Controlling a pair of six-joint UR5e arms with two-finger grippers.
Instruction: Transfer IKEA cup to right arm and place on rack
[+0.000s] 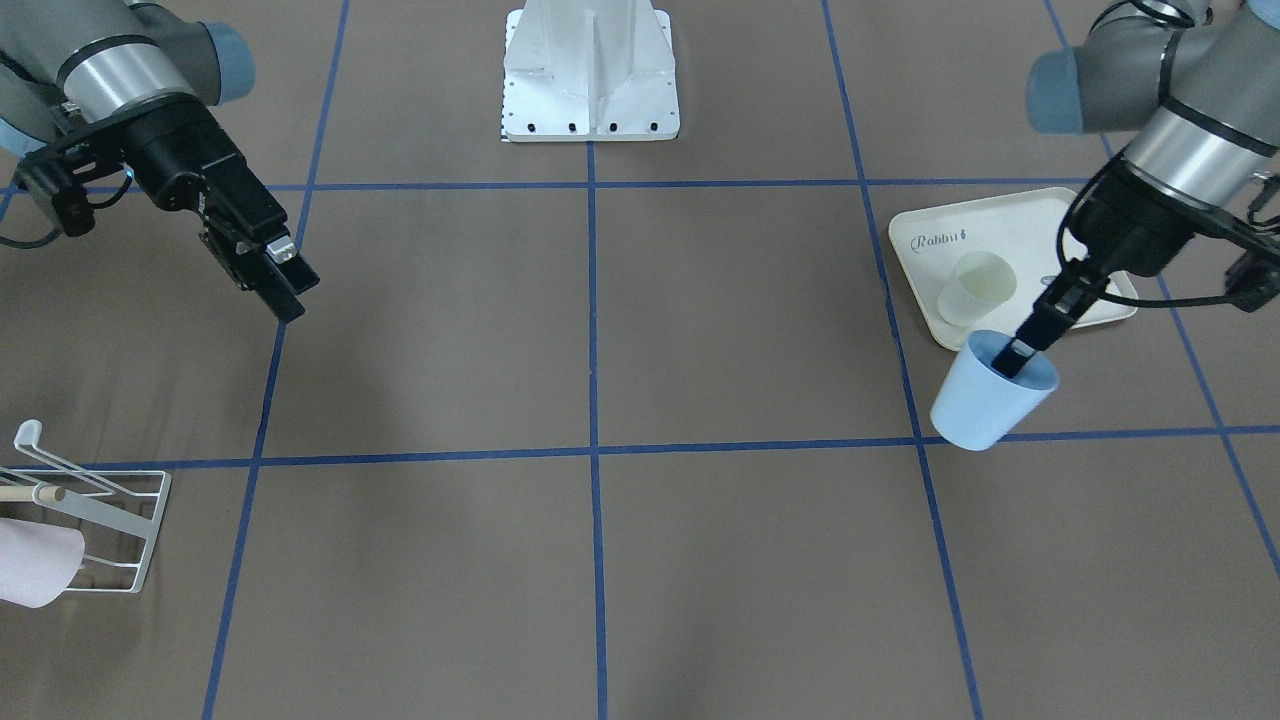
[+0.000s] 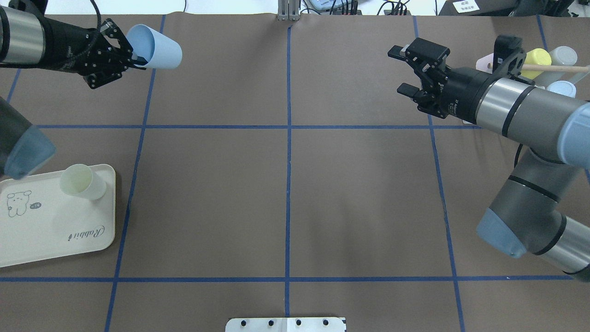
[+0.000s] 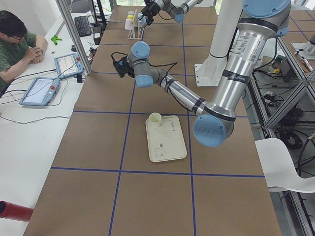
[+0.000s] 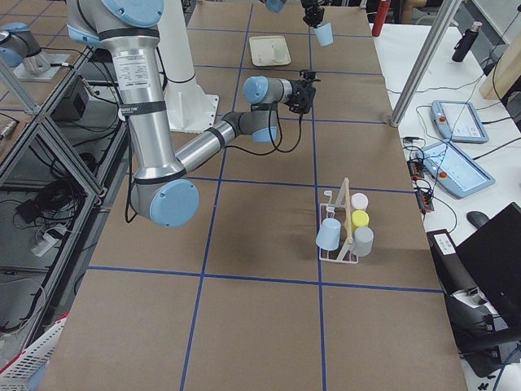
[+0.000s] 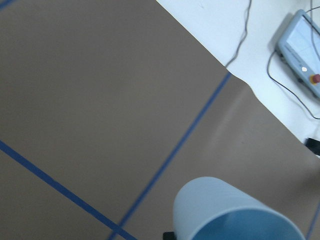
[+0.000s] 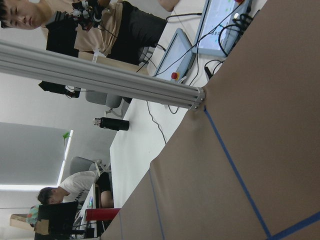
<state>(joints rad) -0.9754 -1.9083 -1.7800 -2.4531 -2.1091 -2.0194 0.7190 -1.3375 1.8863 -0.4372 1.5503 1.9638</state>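
Note:
My left gripper is shut on the rim of a light blue IKEA cup, one finger inside it, and holds it tilted above the table. It shows on the right of the front-facing view with the cup, and the cup fills the bottom of the left wrist view. My right gripper is open and empty, well apart from the cup across the table. The white wire rack with a wooden dowel stands in front of the right arm.
A cream rabbit-printed tray holds a pale translucent cup near the left arm. The rack carries several cups, among them a pink one. The white robot base plate sits at the table's middle edge. Operators sit beyond the far side.

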